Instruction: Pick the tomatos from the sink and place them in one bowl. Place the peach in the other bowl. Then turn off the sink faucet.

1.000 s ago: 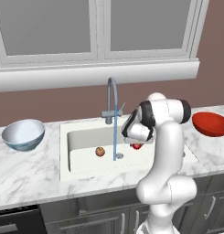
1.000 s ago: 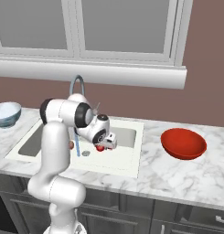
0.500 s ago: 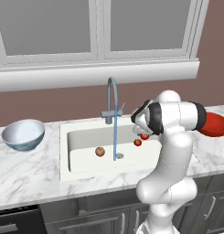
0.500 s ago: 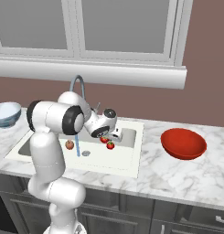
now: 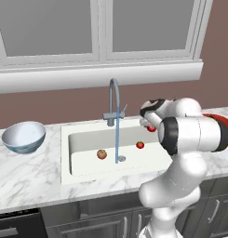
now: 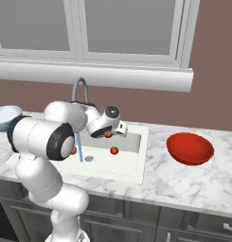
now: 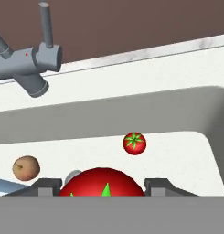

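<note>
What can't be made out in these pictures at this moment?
- Gripper fingertips: hand view, cut by the bottom edge; contact with the held tomato isn't visible.
- Held tomato: left base view, mostly behind the robot's hand.
- Red bowl: left base view, largely behind the arm.
- White and blue bowl: right base view, partly behind the arm and cut by the left edge.
- Peach: right base view, mostly behind the arm.

At frame centre I see my gripper (image 6: 109, 134) closed on a tomato (image 6: 108, 135), held above the sink (image 6: 134, 165). A second tomato (image 6: 114, 150) lies on the sink floor just below it, right of the drain (image 6: 89, 159) and the water stream (image 6: 80, 147). The red bowl (image 6: 190, 148) sits on the counter (image 6: 183, 179) at centre right, and the pale bowl (image 6: 4, 116) shows at the left edge.
</note>
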You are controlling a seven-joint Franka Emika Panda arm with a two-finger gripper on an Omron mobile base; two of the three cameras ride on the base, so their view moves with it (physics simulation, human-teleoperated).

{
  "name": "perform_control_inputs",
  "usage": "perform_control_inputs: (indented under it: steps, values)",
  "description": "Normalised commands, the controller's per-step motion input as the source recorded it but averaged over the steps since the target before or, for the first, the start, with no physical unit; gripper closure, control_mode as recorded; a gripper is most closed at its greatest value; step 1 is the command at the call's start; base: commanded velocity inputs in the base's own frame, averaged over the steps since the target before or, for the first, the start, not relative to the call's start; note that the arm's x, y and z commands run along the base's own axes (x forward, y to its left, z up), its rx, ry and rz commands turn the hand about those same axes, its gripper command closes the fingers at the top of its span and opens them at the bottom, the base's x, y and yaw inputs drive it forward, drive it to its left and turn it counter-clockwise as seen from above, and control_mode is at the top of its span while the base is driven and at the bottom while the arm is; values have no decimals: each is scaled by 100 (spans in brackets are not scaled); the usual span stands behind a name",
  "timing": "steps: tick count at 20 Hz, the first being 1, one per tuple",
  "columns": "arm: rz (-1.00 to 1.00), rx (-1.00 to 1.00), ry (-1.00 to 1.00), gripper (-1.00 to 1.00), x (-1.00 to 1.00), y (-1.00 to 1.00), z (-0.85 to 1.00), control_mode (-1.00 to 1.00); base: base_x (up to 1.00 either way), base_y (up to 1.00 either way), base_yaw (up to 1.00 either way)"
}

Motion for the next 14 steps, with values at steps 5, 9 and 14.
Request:
perform_control_inputs:
  steps: [5, 9, 14]
  values:
    - [0, 0, -1, 100, -22, 0, 100, -100, 0, 0, 0]
    - [0, -3, 7, 100, -29, 0, 99, -100, 0, 0, 0]
    - [-1, -8, 23, 100, -34, -1, 82, -100, 0, 0, 0]
